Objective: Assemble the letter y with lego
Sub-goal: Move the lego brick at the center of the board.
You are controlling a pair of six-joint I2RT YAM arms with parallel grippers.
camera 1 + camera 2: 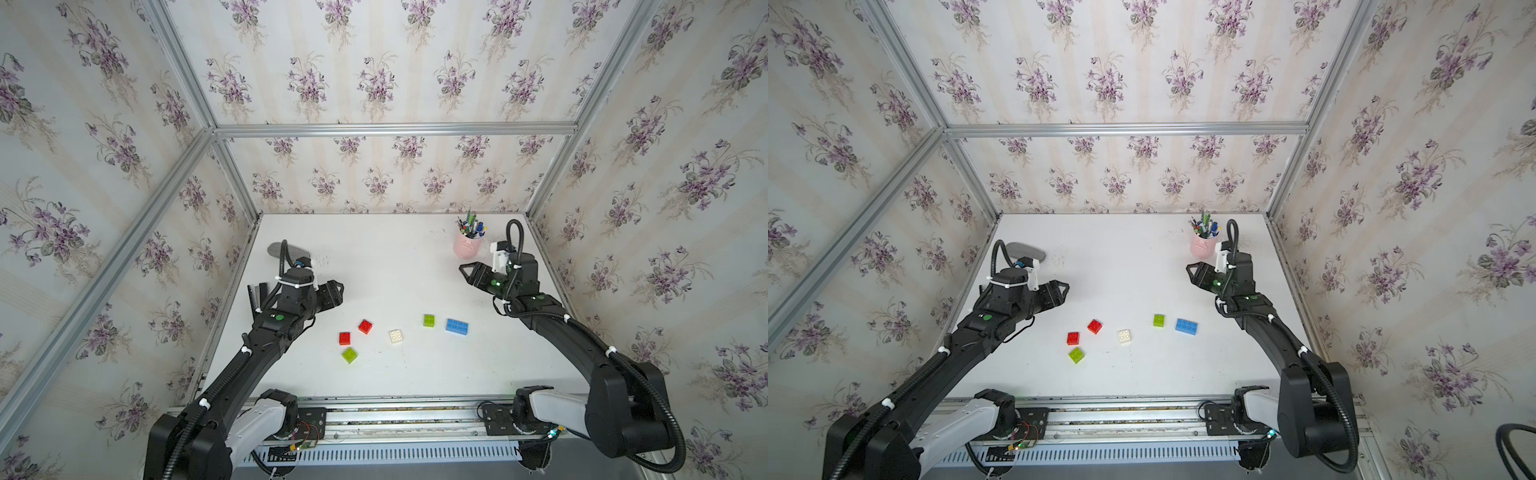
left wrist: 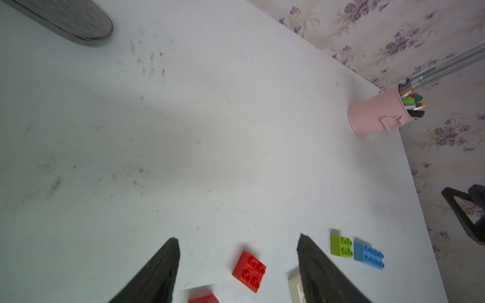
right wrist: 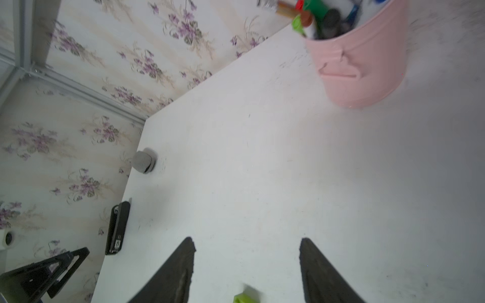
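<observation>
Worktop [image 1: 374,257]: white and scuffed, seen in both top views. Six bricks are laid singly across the lower middle of the frame, studs up, none joined, none touching. Lower red brick [image 1: 344,338] and upper red brick [image 1: 365,326] are found left of centre, near each other; lower green brick [image 1: 349,355] is set just below the lower red brick; white brick [image 1: 396,336] is placed at centre; upper green brick [image 1: 429,320] is found right of centre, with blue brick [image 1: 457,326] just beside it on its right.

Left pincer [image 1: 334,291] is held over the worktop at centre left, up and left of the red bricks; in the left wrist view its jaws are seen apart, nothing gripped, the upper red brick showing on the worktop past the gap.

Right pincer [image 1: 467,272] is held at upper right, well apart from the blue brick; in the right wrist view its jaws are seen spread, nothing between them.

Pen cup [image 1: 467,245] is stood near the right pincer; grey pad [image 1: 286,250] is noted at upper left.
</observation>
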